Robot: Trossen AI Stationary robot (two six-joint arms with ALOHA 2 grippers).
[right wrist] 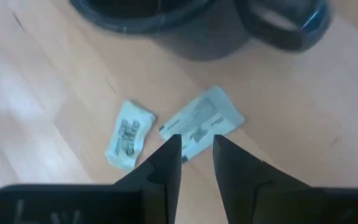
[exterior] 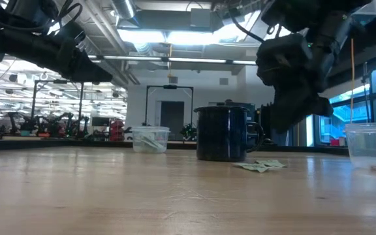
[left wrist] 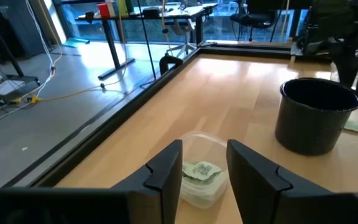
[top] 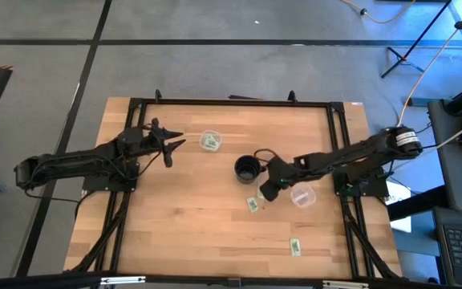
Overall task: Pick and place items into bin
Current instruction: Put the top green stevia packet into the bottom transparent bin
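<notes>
While the black mug [right wrist: 185,25] stands close, two packets [right wrist: 201,123] lie beneath the right gripper [right wrist: 196,146].

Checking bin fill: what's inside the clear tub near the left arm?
The small clear plastic tub holds pale green packets with white print, at least one. How many I can't tell: they overlap, and the left claw fingers cover both tub sides.

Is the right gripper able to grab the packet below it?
Probably yes. The right gripper hangs over the packet beside the mug, fingers open, with nothing lying between them; a second packet lies apart from it.
</notes>
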